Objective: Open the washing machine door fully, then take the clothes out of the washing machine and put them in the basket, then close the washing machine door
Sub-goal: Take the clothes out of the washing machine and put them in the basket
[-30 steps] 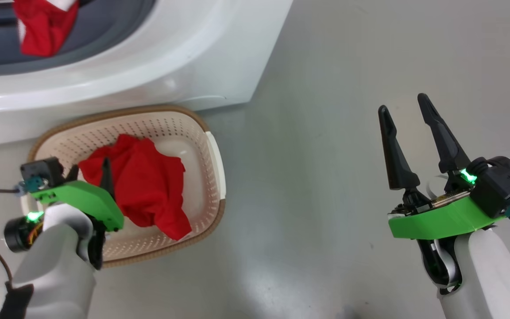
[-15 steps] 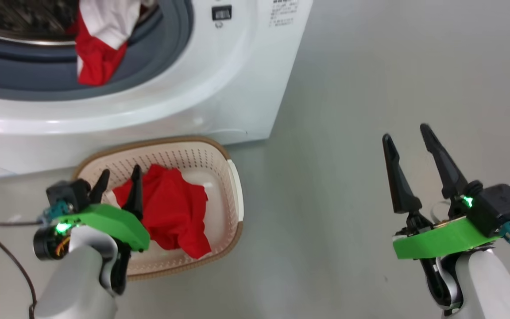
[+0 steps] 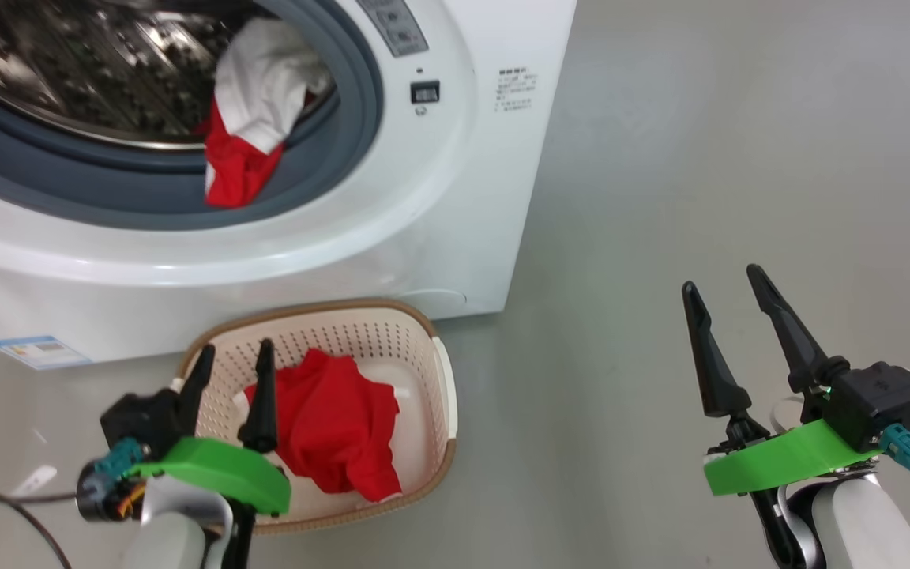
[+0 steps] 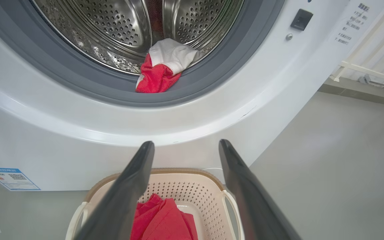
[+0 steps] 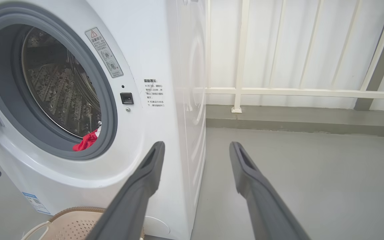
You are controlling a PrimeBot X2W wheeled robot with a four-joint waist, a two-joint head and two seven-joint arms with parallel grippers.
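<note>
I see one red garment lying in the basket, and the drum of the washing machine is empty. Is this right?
Not quite. The drum is not empty: the left wrist view shows a red and white garment at its mouth, draped onto the grey rubber ring. The rest holds: one red garment lies in the basket.

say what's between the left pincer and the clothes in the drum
Left wrist view: beyond the left pincer, the washing machine's white front and grey rubber ring, then the clothes.
</note>
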